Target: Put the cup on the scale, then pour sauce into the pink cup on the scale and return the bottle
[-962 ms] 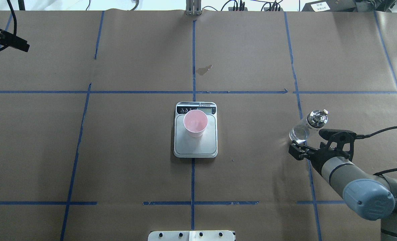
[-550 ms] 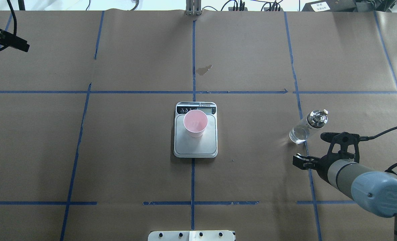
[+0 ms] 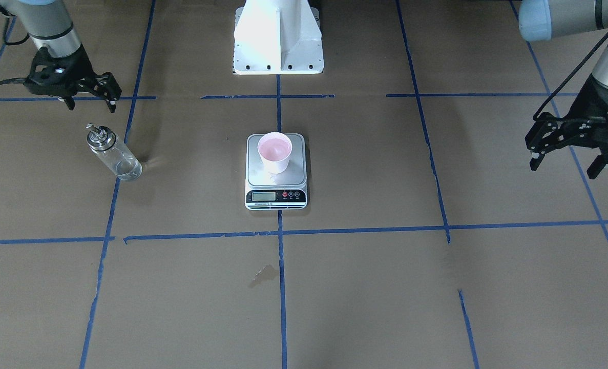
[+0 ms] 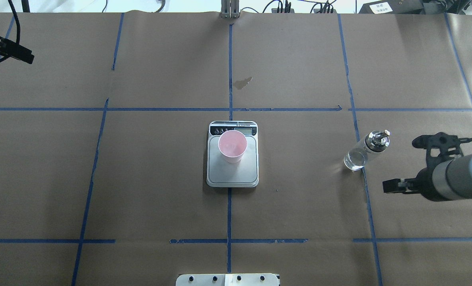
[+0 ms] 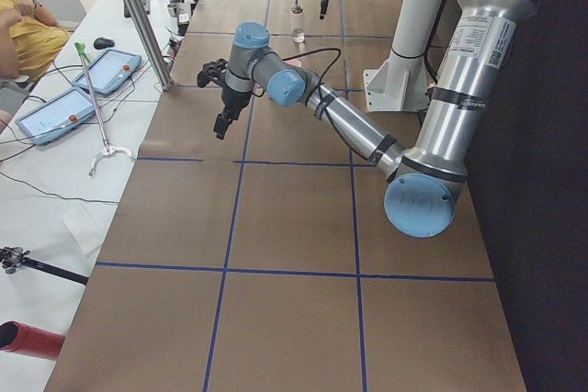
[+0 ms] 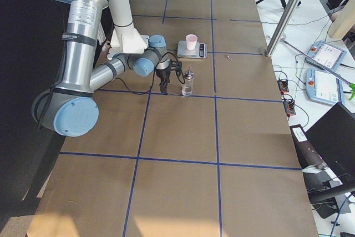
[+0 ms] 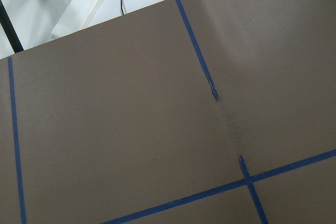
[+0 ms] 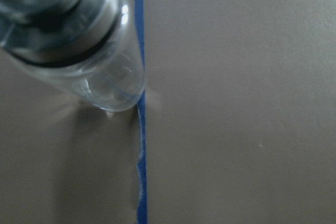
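Observation:
The pink cup (image 4: 232,146) stands upright on the silver plate of the scale (image 4: 232,174) at the table's centre; both also show in the front view, the cup (image 3: 276,151) on the scale (image 3: 263,178). The clear glass bottle (image 4: 365,151) with its metal spout stands upright on the paper to the right, on a blue tape line. It also shows in the front view (image 3: 113,154) and close up in the right wrist view (image 8: 79,40). My right gripper (image 4: 402,164) is open and empty, apart from the bottle on its left. My left gripper (image 3: 564,169) is open and empty, far off at the table's left.
Brown paper with a blue tape grid covers the table. A small stain (image 4: 242,82) lies beyond the scale. The robot's white base (image 3: 278,36) stands at the near edge. Tablets and cables (image 5: 83,89) lie on the operators' side.
My right gripper has drawn back from the bottle, moving right and away from it. The bottle stays standing where it was. The cup, the scale and the left arm have not moved.

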Available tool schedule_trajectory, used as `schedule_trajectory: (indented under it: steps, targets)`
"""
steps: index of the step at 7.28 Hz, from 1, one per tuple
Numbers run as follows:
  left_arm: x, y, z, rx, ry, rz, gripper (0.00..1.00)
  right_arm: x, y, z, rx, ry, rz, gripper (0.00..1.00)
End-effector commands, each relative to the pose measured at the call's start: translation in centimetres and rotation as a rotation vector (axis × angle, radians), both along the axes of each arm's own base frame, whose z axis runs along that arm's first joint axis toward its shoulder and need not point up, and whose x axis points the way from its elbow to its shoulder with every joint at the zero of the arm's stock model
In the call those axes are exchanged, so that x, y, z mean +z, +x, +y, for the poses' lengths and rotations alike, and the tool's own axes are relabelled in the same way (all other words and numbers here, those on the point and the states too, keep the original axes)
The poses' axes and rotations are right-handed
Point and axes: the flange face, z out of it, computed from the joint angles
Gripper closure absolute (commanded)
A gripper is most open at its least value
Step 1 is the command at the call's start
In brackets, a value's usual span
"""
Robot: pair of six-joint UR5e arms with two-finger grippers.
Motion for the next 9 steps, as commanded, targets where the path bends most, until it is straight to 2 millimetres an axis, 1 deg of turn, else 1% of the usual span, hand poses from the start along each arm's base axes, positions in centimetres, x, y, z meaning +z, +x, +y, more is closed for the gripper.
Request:
schedule_trajectory:
  steps: [1, 2, 3, 4, 5, 6, 7, 8, 9]
  targets:
    - [1.7, 0.0, 0.3, 0.016, -0.026, -0.015, 0.01, 4.8, 9.1, -5.5, -0.037, -0.056, -0.067, 0.00]
    - [3.9, 0.0, 1.0, 0.055, -0.058, -0.015, 0.01, 6.9, 13.0, -7.3, -0.003, -0.068, -0.067, 0.00]
    - [7.4, -0.3, 0.7, 0.205, -0.057, -0.009, 0.01, 8.4, 16.8, -8.4, -0.017, -0.044, -0.039, 0.00]
    - [11.8, -4.6, -1.1, 0.228, -0.095, 0.017, 0.01, 8.4, 19.7, -10.2, -0.047, -0.034, -0.001, 0.00]
    - [15.5, -8.4, -1.8, 0.212, -0.138, 0.031, 0.00, 8.4, 23.0, -12.6, -0.070, -0.051, 0.029, 0.00]
    - [18.4, -11.1, -0.6, 0.196, -0.162, 0.022, 0.00, 10.3, 25.3, -13.3, -0.101, -0.061, 0.037, 0.00]
    - [20.8, -15.2, 0.3, 0.161, -0.174, 0.010, 0.00, 13.0, 27.3, -13.6, -0.067, -0.113, 0.012, 0.00]
    - [23.7, -19.3, 1.7, 0.125, -0.181, 0.010, 0.00, 15.3, 28.8, -13.9, -0.034, -0.155, -0.018, 0.00]
    - [21.9, -19.7, 1.7, 0.114, -0.150, 0.010, 0.00, 15.6, 28.8, -13.9, -0.030, -0.166, -0.019, 0.00]
